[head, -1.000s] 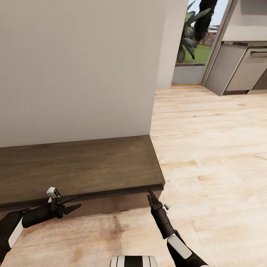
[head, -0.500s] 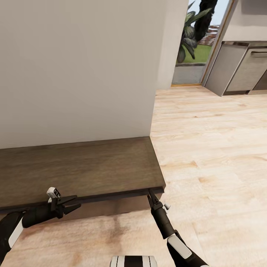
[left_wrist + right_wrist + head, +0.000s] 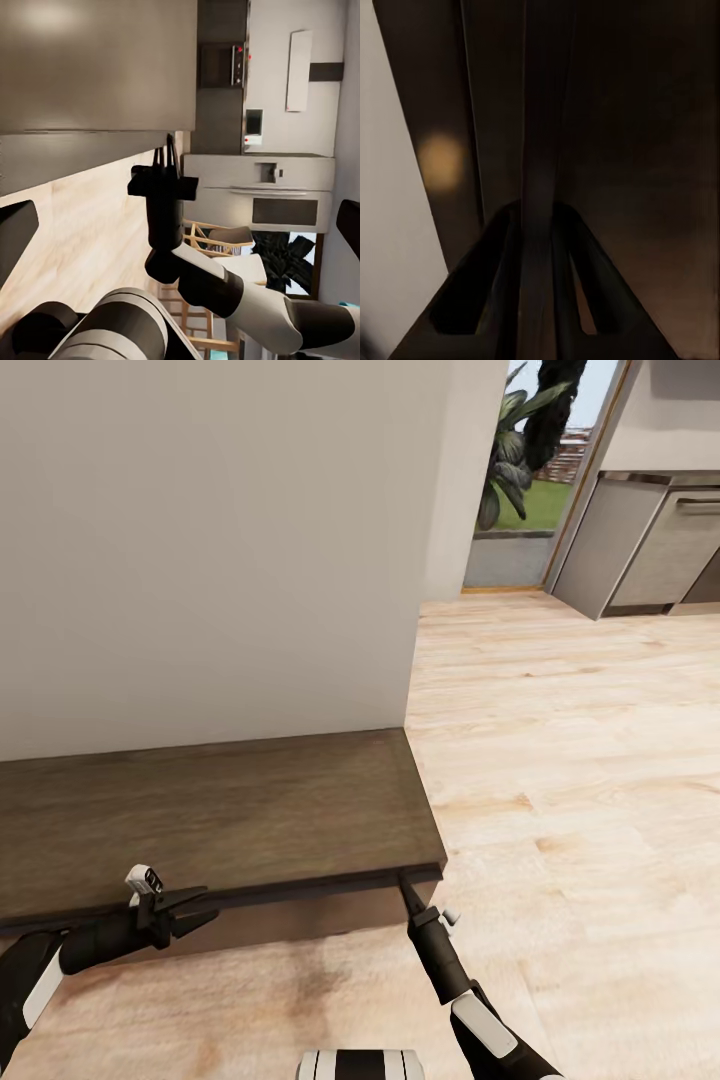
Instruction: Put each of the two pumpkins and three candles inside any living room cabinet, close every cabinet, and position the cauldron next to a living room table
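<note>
Two hands work at the front edge of the cabinet (image 3: 210,810), a long, low, dark-brown wood-grain unit set against a white wall (image 3: 200,540). In the head view the cabinet fills the zone from 9 o'clock to 6 o'clock, with its right end corner just below centre.

Left hand (image 3: 195,913): located at 8 o'clock in the head view, just in front of the cabinet's front edge. Its two dark fingers are spread apart with a clear gap between them and hold nothing.

Right hand (image 3: 406,885): located at about 6 o'clock in the head view, at the cabinet's right front corner. Its fingers are closed on a thin dark edge of the cabinet, and the tips sit at the underside of the top slab's front lip. The right wrist view shows the fingers (image 3: 536,300) on either side of a dark vertical strip of the cabinet (image 3: 607,120). The left wrist view shows the right hand (image 3: 166,159) with its tips touching the cabinet (image 3: 90,67) at the edge.

Pale wood floor (image 3: 560,760) extends from 3 o'clock to 5 o'clock. At 1 o'clock a doorway shows a green plant (image 3: 510,450), with grey kitchen units (image 3: 650,540) at 2 o'clock. The cabinet top is bare in the head view.
</note>
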Robot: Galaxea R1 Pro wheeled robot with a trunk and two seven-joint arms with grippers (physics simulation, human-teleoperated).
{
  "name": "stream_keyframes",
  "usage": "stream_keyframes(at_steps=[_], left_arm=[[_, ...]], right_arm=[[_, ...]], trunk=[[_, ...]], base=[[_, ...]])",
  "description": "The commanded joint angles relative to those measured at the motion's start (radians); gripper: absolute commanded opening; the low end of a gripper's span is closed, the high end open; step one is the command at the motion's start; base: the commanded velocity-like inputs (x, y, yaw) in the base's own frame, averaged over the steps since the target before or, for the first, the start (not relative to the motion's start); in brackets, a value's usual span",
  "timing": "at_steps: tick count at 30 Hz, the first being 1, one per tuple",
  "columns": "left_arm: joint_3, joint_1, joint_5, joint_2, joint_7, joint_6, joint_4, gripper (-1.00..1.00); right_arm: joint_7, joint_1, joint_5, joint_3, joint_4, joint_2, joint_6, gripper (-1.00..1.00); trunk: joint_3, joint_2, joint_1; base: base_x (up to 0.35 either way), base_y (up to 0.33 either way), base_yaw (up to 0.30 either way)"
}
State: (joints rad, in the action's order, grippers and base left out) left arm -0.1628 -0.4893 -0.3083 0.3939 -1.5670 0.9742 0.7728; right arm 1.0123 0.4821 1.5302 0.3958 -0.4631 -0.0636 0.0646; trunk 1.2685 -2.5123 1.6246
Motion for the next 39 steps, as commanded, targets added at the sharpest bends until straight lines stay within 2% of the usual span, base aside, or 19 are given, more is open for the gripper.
stream_keyframes(at_steps=[1, 21, 39], left_arm=[[0.0, 0.0, 0.001, 0.0, -0.004, 0.011, 0.0, 1.0], [0.0, 0.0, 0.0, 0.0, -0.004, 0.011, 0.0, 1.0], [0.0, 0.0, 0.0, 0.0, -0.004, 0.011, 0.0, 1.0]], right_arm=[[0.006, 0.001, 0.013, 0.009, 0.0, 0.001, 0.003, -1.0], [0.006, 0.001, 0.013, 0.009, 0.0, 0.001, 0.003, -1.0], [0.006, 0.001, 0.013, 0.009, 0.0, 0.001, 0.003, -1.0]], trunk=[[0.001, 0.0, 0.0], [0.001, 0.0, 0.0], [0.001, 0.0, 0.0]], base=[[-0.059, 0.0, 0.0], [-0.018, 0.0, 0.0], [-0.214, 0.0, 0.0]])
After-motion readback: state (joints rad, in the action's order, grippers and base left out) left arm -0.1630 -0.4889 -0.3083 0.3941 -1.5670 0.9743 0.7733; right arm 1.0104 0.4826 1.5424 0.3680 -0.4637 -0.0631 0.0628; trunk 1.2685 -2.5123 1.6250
